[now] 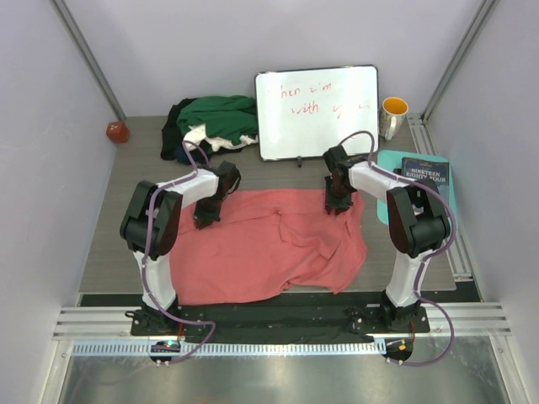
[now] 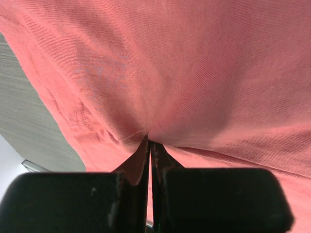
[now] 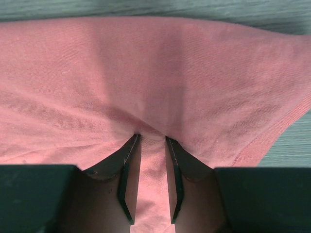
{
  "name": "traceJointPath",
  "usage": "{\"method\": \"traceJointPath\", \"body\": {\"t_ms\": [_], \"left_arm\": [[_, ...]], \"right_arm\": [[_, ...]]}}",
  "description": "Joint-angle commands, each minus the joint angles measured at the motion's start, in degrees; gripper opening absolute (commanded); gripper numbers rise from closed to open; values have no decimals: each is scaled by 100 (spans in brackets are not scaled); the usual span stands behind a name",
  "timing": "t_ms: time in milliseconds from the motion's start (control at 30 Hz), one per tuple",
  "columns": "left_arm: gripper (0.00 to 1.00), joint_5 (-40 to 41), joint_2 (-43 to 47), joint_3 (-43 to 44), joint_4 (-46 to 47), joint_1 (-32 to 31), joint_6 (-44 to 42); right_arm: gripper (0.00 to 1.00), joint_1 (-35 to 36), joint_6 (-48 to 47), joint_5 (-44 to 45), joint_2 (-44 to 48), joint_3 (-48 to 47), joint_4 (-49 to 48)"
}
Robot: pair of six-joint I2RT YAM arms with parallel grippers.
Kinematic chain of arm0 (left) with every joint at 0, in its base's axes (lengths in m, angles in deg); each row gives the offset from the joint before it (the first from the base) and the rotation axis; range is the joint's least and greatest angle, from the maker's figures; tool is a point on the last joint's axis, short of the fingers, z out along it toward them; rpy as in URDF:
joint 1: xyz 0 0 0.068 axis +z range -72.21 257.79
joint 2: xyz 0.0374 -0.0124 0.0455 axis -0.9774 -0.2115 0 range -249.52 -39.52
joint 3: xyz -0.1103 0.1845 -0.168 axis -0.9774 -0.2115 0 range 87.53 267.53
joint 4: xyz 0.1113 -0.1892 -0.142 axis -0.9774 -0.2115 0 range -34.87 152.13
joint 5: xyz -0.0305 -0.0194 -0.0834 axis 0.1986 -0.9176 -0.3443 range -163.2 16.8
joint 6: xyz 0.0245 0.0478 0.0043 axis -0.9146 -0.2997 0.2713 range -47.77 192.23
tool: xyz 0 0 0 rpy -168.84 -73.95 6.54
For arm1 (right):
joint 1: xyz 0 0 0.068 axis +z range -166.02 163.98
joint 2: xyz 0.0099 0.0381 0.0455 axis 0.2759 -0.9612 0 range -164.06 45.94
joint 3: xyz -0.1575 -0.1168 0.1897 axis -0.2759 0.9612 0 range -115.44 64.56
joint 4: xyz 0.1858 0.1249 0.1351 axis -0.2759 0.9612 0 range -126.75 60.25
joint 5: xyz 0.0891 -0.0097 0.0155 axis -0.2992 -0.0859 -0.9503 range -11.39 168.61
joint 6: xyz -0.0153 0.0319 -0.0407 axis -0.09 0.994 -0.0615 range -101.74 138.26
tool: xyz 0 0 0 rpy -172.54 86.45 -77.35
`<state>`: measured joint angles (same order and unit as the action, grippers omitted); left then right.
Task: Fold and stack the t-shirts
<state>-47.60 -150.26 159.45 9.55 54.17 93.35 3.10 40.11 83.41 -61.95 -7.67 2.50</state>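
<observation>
The salmon-pink t-shirt [image 1: 269,244] lies spread and wrinkled across the middle of the table. My left gripper [image 1: 205,217] is at its far left edge. In the left wrist view, that gripper [image 2: 149,141] has its jaws pressed together on a pinch of the pink cloth [image 2: 194,73]. My right gripper [image 1: 339,204] is at the shirt's far right corner. In the right wrist view, the right gripper [image 3: 151,141] has a thicker fold of the pink cloth [image 3: 146,73] loose between its narrowly parted jaws. Dark green [image 1: 221,114], white [image 1: 202,135] and black [image 1: 173,126] shirts lie heaped at the back left.
A white board with red writing [image 1: 318,111] leans at the back centre. A yellow-lined mug [image 1: 393,116] stands at the back right. A dark book [image 1: 424,172] lies on a teal mat [image 1: 389,160] at the right. A red object [image 1: 117,130] sits at the far left.
</observation>
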Motion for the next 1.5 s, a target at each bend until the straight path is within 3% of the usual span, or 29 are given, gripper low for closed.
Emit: {"method": "traceJointPath", "body": {"t_ms": [0,167,267,300,333,400,433,667,800,867,933,967,1000,1467], "left_arm": [[0,339,17,-38,-262,33,137],[1,550,-71,-73,-314,33,225],[8,630,-123,-47,-358,76,287],[14,578,-132,-47,-341,76,261],[31,629,-167,-38,-376,76,269],[48,691,-194,-12,-411,76,304],[50,700,-185,-11,-403,76,305],[53,762,-176,-20,-403,76,322],[51,691,-290,-81,-394,76,331],[44,700,-247,-169,-350,76,340],[24,692,-211,-205,-376,103,366],[7,674,-203,-213,-402,103,401],[1,639,-142,-231,-394,103,401],[0,902,501,-284,-622,156,542]], "right_arm": [[33,-153,-22,276,-205,-160,31],[33,-180,-40,241,-223,-169,39],[35,-171,-58,241,-223,-160,40],[35,-180,-66,232,-223,-160,39],[35,-180,-66,258,-214,-151,39],[36,-197,-66,337,-197,-151,57],[36,-206,-75,346,-179,-169,48],[36,-294,-84,294,-144,-213,57],[36,-303,-119,241,-126,-178,48],[36,-294,-128,250,-74,-169,48],[36,-303,-137,311,-39,-178,48],[36,-303,-137,311,-12,-195,57],[36,-303,-128,311,5,-195,57],[36,-321,-119,355,58,-213,66]]}}
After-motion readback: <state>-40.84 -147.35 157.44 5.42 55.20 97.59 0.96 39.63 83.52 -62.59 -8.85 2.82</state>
